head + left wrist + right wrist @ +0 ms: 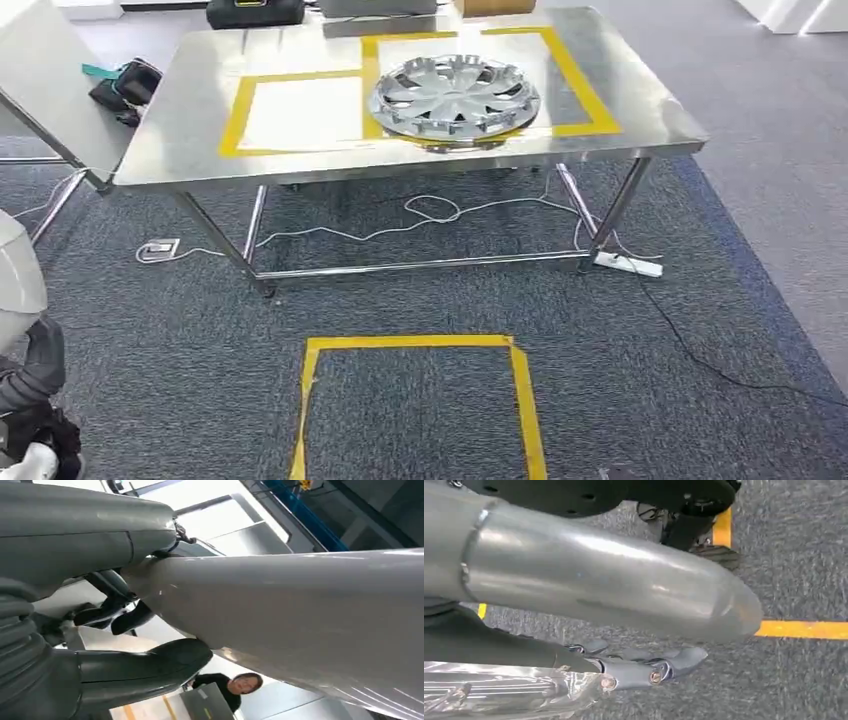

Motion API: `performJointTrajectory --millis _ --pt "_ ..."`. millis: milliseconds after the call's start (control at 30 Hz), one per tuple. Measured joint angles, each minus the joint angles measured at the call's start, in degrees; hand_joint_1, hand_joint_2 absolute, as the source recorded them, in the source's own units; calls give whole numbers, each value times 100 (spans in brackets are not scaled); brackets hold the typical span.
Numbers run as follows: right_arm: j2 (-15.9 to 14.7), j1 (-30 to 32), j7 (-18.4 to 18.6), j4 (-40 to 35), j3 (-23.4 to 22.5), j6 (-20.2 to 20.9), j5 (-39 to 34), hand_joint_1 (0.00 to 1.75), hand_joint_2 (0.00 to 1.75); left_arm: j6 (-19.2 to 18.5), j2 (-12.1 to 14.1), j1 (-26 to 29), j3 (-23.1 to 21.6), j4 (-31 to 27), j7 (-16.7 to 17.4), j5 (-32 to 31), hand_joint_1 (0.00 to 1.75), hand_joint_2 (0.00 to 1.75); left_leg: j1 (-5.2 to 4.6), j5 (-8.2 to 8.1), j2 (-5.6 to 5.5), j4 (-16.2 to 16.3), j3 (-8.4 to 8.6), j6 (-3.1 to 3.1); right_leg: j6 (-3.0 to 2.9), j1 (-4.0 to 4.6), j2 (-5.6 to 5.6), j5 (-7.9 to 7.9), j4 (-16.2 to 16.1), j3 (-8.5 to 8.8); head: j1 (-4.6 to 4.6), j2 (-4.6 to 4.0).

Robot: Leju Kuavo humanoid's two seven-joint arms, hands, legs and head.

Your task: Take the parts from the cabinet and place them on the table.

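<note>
Steel surface [200, 120] ahead carrying one silver hubcap [455, 95] inside yellow tape, left robot hand [120, 645] seemingly gripping a large white part [300, 625], right robot hand [644, 667] unclear; carrying step, next: walk up, set down.

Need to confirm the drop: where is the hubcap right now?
In the head view the silver hubcap lies flat on the steel table, right of centre, overlapping the yellow tape of the right-hand marked rectangle.

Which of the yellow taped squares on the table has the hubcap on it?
The right-hand square, farther from the black bag. The hubcap overlaps its left edge; the left square is bare.
</note>
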Motion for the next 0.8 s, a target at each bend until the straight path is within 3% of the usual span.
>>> performJointTrajectory --millis 33,67,100,133,167,200,233,267,333,367,400,433,500,533,567,600,633,667,700,767,800 --pt "0 10 2 0 0 0 2 0 0 2 2 6 2 0 0 0 175 175 0 100 0 99 -139 1 6 0 2 -45 0 53 2 0" --pt "0 25 2 0 0 0 4 0 0 4 2 6 2 0 0 0 175 175 0 325 2 -56 -134 10 17 -2 8 -93 0 116 -2 0" --pt "2 28 4 0 0 0 4 0 0 4 2 6 2 2 0 0 175 175 1 648 3 -413 -16 24 32 -7 11 -148 0 197 2 0" --pt "4 22 4 0 0 0 4 0 0 4 2 6 2 0 0 0 175 175 1 1027 7 -972 192 42 52 -17 15 -215 -1 295 0 0" --pt "4 20 4 0 0 0 4 0 0 4 2 6 2 0 0 0 175 175 1 1309 38 -1469 370 52 89 -20 20 -284 -9 350 -4 0" --pt "2 15 4 0 0 0 4 0 0 4 0 6 2 6 0 0 175 175 -31 1170 62 -1565 444 44 147 27 20 -354 -15 332 -6 0" --pt "2 1 8 0 0 -2 4 0 0 4 0 -2 0 2 0 0 175 175 -17 1086 48 -1666 485 107 175 34 32 -393 -22 335 -42 0" --pt "0 -4 13 0 0 -2 4 0 0 7 0 19 2 2 0 0 175 175 -17 1061 41 -1687 482 131 188 43 20 -402 -86 383 9 0" --pt "2 -1 15 0 0 -2 4 0 0 11 0 20 4 2 0 4 175 175 -4 1010 9 -1698 550 220 271 31 10 -396 -109 530 24 0" --pt "0 -8 13 0 0 0 4 0 0 11 0 35 13 2 0 4 175 175 7 982 12 -1719 614 260 286 25 -1 -382 60 431 39 2" --pt "2 -22 9 0 0 -2 4 0 0 11 0 27 13 2 0 4 175 175 7 941 12 -1718 662 292 301 34 -7 -366 435 233 50 0" --pt "4 -24 9 2 2 4 7 0 0 11 2 27 15 2 0 4 175 175 2 897 14 -1718 704 318 312 34 -7 -434 930 -88 68 2" --pt "7 4 13 2 2 2 7 0 0 11 0 31 15 2 0 4 175 175 -14 787 7 -1718 812 345 309 36 -5 -834 1658 -649 83 2" --pt "4 22 15 2 2 0 7 0 0 11 0 39 15 2 0 2 175 175 -18 715 -3 -1718 897 349 296 51 -3 -1010 1772 -835 79 2" --pt "4 31 15 2 0 -2 5 0 0 11 0 39 15 2 0 2 175 175 -19 637 -19 -1718 1005 349 281 60 -3 -1053 1662 -913 83 2" --pt "4 32 15 2 0 -2 7 0 0 11 0 39 15 2 0 2 175 175 -20 560 -21 -1719 1120 344 265 67 -3 -947 1397 -894 83 2" --pt "4 32 15 2 0 -2 7 0 0 11 0 38 17 2 0 4 175 175 -20 471 -22 -1719 1249 331 243 73 -4 -656 989 -814 79 2" --pt "4 37 15 2 0 -2 4 0 0 11 0 37 15 2 0 4 175 175 -19 386 -19 -1725 1345 311 215 79 -5 -185 566 -733 87 2" --pt "4 59 15 2 0 -2 6 0 0 11 -2 32 15 4 0 4 175 175 -28 309 -20 -1731 1413 288 194 82 -13 425 237 -717 85 2" --pt "7 54 22 4 0 2 9 0 0 9 0 29 20 9 0 2 175 175 -51 185 -43 -1796 1522 215 140 111 -16 332 225 -581 76 2" --pt "7 51 22 4 0 -2 9 0 0 9 0 27 20 7 0 2 175 175 -50 239 -47 -1787 1610 173 101 104 -7 335 176 -599 85 2"
